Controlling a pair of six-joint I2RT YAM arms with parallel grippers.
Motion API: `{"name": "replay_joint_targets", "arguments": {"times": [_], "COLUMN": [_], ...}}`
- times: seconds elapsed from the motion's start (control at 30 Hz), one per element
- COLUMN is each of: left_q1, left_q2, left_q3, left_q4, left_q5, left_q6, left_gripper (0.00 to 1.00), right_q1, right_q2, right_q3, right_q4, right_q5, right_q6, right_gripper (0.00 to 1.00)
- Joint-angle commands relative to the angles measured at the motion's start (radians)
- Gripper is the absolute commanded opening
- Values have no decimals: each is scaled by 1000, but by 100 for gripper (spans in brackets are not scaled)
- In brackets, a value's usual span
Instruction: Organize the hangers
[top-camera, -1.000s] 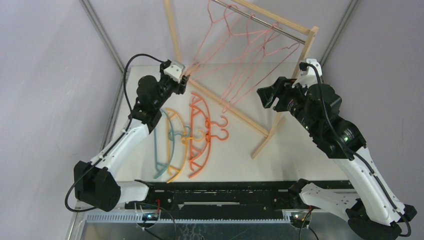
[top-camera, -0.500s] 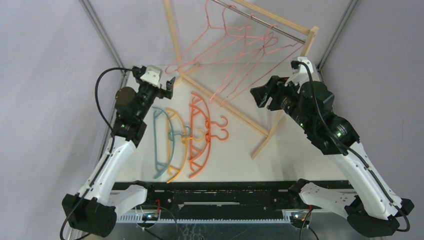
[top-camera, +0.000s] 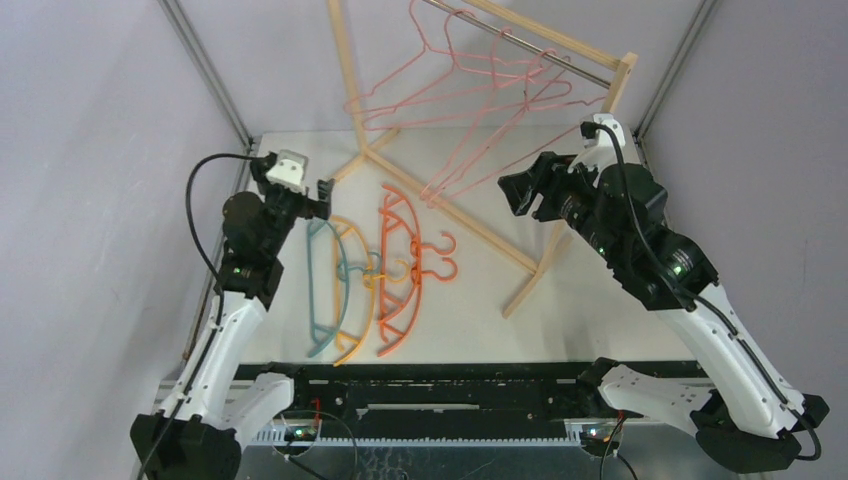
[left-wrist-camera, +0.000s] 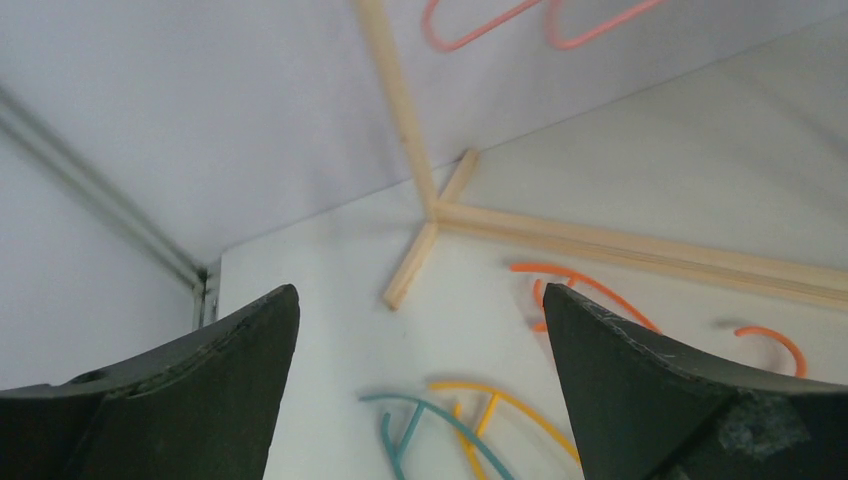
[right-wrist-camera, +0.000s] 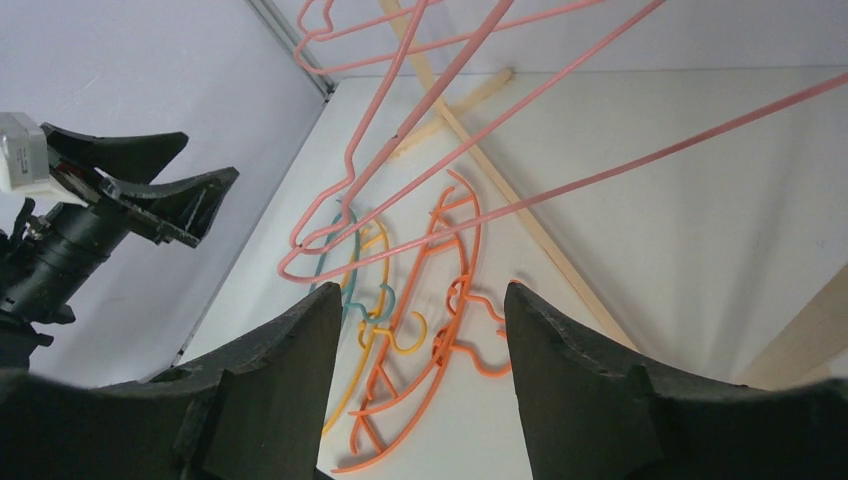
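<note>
**Hangers: four plastic ones on the table, picking the next one up cleanly**

Hangers first: the pink wire hangers (top-camera: 470, 75) are on the metal rod (top-camera: 540, 45) of the wooden rack (top-camera: 470, 222). The teal hanger (top-camera: 322, 290), yellow hanger (top-camera: 352, 290) and two orange hangers (top-camera: 400, 275) lie side by side on the table (top-camera: 600, 320), hooks overlapping in the middle.

My left gripper (top-camera: 318, 192) hangs over the far end of the teal one, fingers (left-wrist-camera: 200, 400) wide apart, nothing in them. The right gripper (top-camera: 518, 190) sits beside the rack, jaws apart, also empty.

My guess is teal goes next. I'd come down on its outer curve, away from the tangled hooks, and lift slowly so the yellow one doesn't drag along. Watch the rack's foot (left-wrist-camera: 410, 265) nearby.
</note>
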Motion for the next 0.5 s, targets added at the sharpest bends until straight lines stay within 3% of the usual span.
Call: {"name": "replay_joint_targets", "arguments": {"times": [0.0, 0.1, 0.2, 0.47], "left_q1": [164, 241, 285, 275], "left_q2": [0, 81, 221, 701], "left_q3": [22, 129, 306, 987], "left_q4": [67, 54, 19, -107], "left_q5": [2, -8, 94, 325], "left_q6": [-127, -193, -282, -499], "left_gripper": [93, 77, 63, 36], "right_q1": [11, 29, 53, 79], "right_q2": [-40, -51, -60, -133], "right_q3": [36, 38, 39, -14], "right_q4": [45, 40, 19, -23], "right_q5": [20, 35, 63, 123], "right_q6": [-6, -21, -35, -47], "right_gripper": [68, 68, 67, 67]}}
